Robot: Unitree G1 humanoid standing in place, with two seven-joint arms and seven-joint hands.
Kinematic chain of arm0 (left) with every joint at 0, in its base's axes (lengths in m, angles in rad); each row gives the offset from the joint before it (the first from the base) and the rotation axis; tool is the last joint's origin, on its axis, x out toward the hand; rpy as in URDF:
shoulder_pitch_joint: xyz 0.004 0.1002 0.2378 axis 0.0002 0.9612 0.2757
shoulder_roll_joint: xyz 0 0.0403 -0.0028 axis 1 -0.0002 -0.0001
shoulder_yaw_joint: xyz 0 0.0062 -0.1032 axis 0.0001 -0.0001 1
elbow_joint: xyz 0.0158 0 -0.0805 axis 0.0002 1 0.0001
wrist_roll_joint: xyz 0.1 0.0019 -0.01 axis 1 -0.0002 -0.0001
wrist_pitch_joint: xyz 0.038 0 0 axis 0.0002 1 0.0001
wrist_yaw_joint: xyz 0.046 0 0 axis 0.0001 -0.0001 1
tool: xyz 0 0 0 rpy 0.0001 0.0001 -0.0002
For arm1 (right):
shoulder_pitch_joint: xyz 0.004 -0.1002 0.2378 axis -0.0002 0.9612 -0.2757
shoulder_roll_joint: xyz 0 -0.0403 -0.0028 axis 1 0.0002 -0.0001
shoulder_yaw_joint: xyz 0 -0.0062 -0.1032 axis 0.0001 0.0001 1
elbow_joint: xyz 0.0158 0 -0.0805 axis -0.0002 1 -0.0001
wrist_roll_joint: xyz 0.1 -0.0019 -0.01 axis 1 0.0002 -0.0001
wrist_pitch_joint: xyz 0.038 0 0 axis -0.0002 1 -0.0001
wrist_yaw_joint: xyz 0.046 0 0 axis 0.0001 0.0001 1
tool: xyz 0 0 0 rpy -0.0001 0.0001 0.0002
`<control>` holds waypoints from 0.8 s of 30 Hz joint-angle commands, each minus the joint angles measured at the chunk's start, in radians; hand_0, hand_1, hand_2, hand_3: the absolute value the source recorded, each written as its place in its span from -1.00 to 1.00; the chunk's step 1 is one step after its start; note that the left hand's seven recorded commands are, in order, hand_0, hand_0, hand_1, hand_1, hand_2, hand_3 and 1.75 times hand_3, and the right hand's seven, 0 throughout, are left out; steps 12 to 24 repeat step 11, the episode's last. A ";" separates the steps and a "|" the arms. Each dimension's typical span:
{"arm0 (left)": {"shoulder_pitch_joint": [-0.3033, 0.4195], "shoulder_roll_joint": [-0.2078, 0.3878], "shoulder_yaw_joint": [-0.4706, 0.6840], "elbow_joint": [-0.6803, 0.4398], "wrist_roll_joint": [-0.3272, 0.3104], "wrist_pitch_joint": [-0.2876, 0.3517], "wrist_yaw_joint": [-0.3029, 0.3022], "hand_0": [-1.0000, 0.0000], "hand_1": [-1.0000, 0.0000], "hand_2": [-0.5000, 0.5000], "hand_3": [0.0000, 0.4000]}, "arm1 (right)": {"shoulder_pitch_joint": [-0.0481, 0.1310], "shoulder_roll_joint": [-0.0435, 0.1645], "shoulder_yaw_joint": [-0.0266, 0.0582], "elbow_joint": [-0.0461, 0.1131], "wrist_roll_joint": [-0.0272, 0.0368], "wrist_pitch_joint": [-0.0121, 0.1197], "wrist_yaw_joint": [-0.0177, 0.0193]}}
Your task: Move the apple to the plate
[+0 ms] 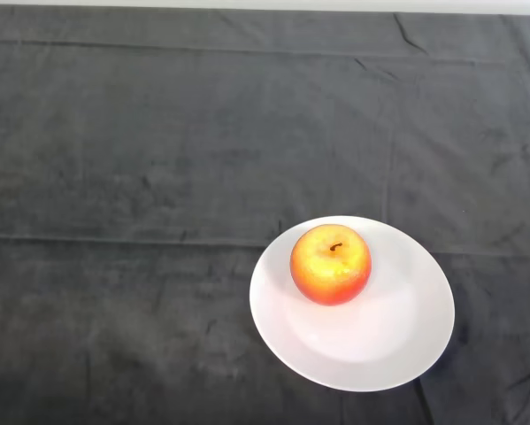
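Hand out of sight: we are seeing no part of it, so we cannot tell its state.

We are finding the apple sitting upright on the plate, toward its ten o'clock rim, on the counter; we are judging that a bump could roll it off that near edge.

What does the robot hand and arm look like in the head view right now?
Nothing can be told from this view: no part of the robot shows in it. Only the red and yellow apple is visible, stem up on the white plate, which rests on the dark cloth.
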 commanded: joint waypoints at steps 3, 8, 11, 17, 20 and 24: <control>0.034 0.039 0.015 -0.008 0.013 0.009 0.011 1.00 1.00 0.00 -1.00 | 0.017 -0.007 -0.0086 0.029 0.0052 -0.010 0.0014; 0.033 0.038 0.016 -0.009 0.016 0.009 0.013 1.00 1.00 0.00 -1.00 | 0.017 -0.007 -0.0085 0.029 0.0053 -0.010 0.0013; 0.033 0.037 0.017 -0.009 0.017 0.008 0.014 1.00 1.00 0.00 -1.00 | 0.017 -0.007 -0.0085 0.029 0.0053 -0.010 0.0013; 0.033 0.037 0.017 -0.009 0.017 0.008 0.014 1.00 1.00 0.00 -1.00 | 0.017 -0.007 -0.0085 0.029 0.0053 -0.010 0.0013; 0.033 0.037 0.017 -0.009 0.017 0.008 0.014 1.00 1.00 0.00 -1.00 | 0.017 -0.007 -0.0085 0.029 0.0053 -0.010 0.0013; 0.033 0.037 0.017 -0.009 0.017 0.008 0.014 1.00 1.00 0.00 -1.00 | 0.017 -0.007 -0.0085 0.029 0.0053 -0.010 0.0013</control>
